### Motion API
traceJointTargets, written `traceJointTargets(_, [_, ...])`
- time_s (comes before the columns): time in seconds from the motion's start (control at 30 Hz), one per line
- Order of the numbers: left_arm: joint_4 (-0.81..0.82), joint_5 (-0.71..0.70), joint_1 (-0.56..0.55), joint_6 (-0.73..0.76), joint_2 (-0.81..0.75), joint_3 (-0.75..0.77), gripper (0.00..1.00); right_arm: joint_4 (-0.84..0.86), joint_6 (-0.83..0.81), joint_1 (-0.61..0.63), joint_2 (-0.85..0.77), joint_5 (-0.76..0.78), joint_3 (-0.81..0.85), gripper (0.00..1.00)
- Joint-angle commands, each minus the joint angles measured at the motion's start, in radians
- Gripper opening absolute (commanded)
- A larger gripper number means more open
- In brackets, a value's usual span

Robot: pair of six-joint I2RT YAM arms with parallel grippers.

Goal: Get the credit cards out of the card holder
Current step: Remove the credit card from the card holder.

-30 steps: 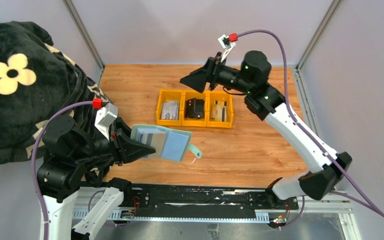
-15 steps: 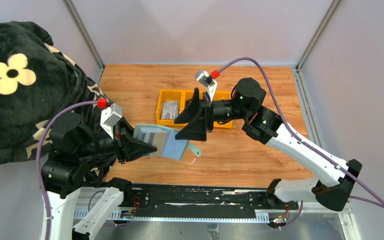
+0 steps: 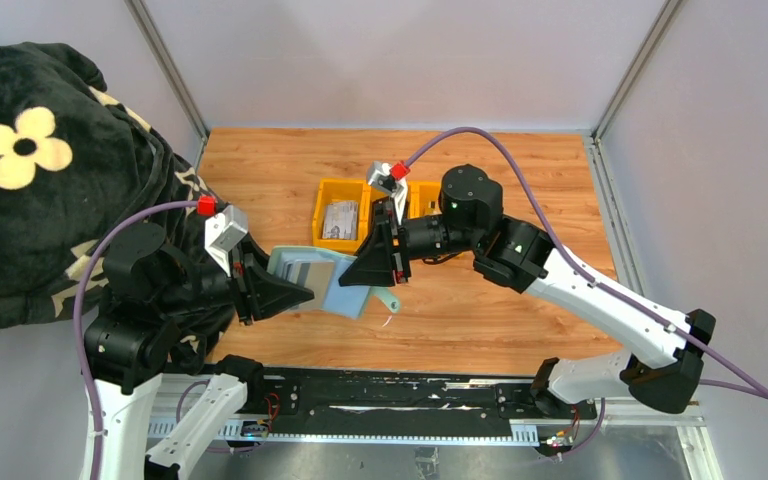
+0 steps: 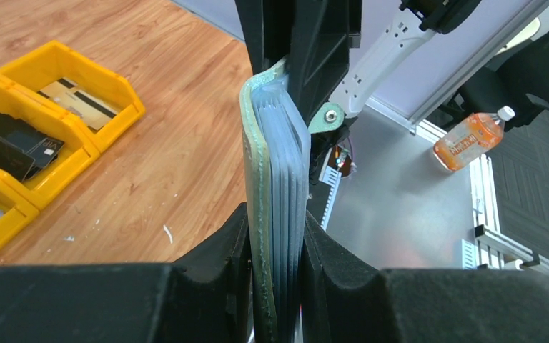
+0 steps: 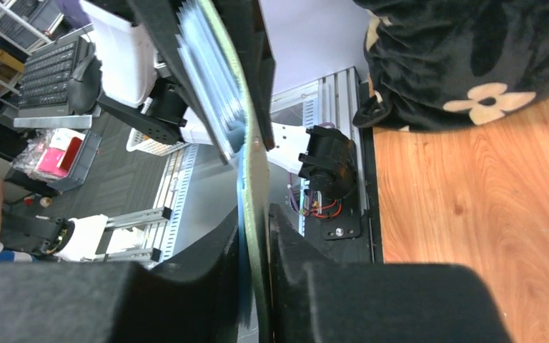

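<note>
Holder point(image 3: 346, 290) is held open above worktop point(image 3: 500, 310), pockets pinched by L fingers point(image 4: 214, 261), cover nipped by R fingers point(image 5: 211, 250). Cards point(image 3: 340, 218) lie in tray point(image 3: 318, 228); approx. one is left inside.

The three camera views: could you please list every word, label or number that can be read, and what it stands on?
None can be read.
The black cards in the yellow tray: print too small.
The orange bottle: label blurred.
The card holder: no text shows.
</note>
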Motion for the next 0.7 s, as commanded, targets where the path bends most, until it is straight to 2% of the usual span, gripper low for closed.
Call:
traceJointTargets(0.0, [0.022, -0.032, -0.004, 0.011, -0.001, -0.002, 0.09, -0.063, -0.003, 0.017, 0.028, 0.091, 0.059, 0.13])
traceJointTargets(0.03, [0.022, -0.037, -0.004, 0.012, -0.003, -0.005, 0.17, -0.068, -0.001, 0.017, 0.03, 0.102, 0.062, 0.08])
traceJointTargets(0.07, [0.02, -0.04, -0.004, 0.018, -0.005, -0.009, 0.31, -0.081, -0.002, 0.016, 0.03, 0.111, 0.063, 0.03])
traceJointTargets(0.1, [0.017, -0.042, -0.005, 0.021, -0.005, -0.014, 0.38, -0.092, -0.005, 0.015, 0.027, 0.123, 0.064, 0.0])
traceJointTargets(0.17, [0.005, -0.039, -0.004, 0.025, -0.006, -0.019, 0.44, -0.108, -0.019, 0.015, 0.013, 0.143, 0.059, 0.0])
traceJointTargets(0.47, [-0.018, 0.0, -0.005, 0.045, -0.015, -0.02, 0.4, -0.15, -0.05, 0.011, -0.028, 0.15, 0.038, 0.0])
traceJointTargets(0.67, [-0.019, -0.049, -0.004, 0.047, -0.018, -0.016, 0.35, -0.13, -0.035, 0.012, -0.03, 0.1, 0.037, 0.0])
